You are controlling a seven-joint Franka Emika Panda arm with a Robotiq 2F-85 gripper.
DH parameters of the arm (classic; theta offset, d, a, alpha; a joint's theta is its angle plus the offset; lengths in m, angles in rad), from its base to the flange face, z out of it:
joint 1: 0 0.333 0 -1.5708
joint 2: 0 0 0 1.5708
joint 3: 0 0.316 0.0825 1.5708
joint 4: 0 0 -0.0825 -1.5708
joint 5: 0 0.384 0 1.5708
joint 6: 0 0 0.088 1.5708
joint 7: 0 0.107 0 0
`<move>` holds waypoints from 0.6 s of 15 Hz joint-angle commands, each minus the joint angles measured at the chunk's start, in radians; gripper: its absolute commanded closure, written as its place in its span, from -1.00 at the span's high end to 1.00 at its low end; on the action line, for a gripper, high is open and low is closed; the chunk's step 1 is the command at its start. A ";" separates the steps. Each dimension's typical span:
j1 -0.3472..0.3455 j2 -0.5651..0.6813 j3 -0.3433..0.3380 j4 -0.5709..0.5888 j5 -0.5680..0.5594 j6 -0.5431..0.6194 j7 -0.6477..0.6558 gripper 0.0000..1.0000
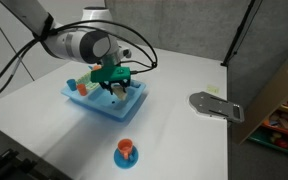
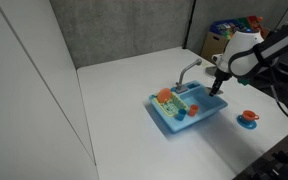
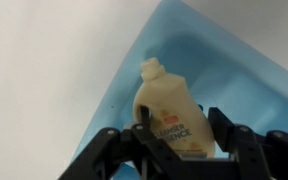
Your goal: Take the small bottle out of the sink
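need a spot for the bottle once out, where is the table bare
Bare table lies between the blue sink and the grey piece, and from the sink to the back wall. Crowded: inside the sink, where the gripper straddles the small bottle.

Orange cup (image 1: 126, 147), apparently on saucer (image 1: 118, 160)

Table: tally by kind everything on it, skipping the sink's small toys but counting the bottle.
Sink: 1
Bottle: 1
Cup: 1
Saucer: 1
Grey flat piece: 1
Total: 5
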 commanded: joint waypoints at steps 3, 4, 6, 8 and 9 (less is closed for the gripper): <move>-0.063 -0.099 -0.003 -0.046 0.092 -0.110 -0.023 -0.28; -0.073 -0.096 -0.007 -0.032 0.113 -0.128 -0.021 -0.28; -0.088 -0.086 -0.018 -0.005 0.155 -0.161 -0.014 -0.28; -0.099 -0.066 -0.036 0.030 0.188 -0.198 0.001 -0.28; -0.103 -0.059 -0.045 0.044 0.202 -0.211 0.006 -0.28</move>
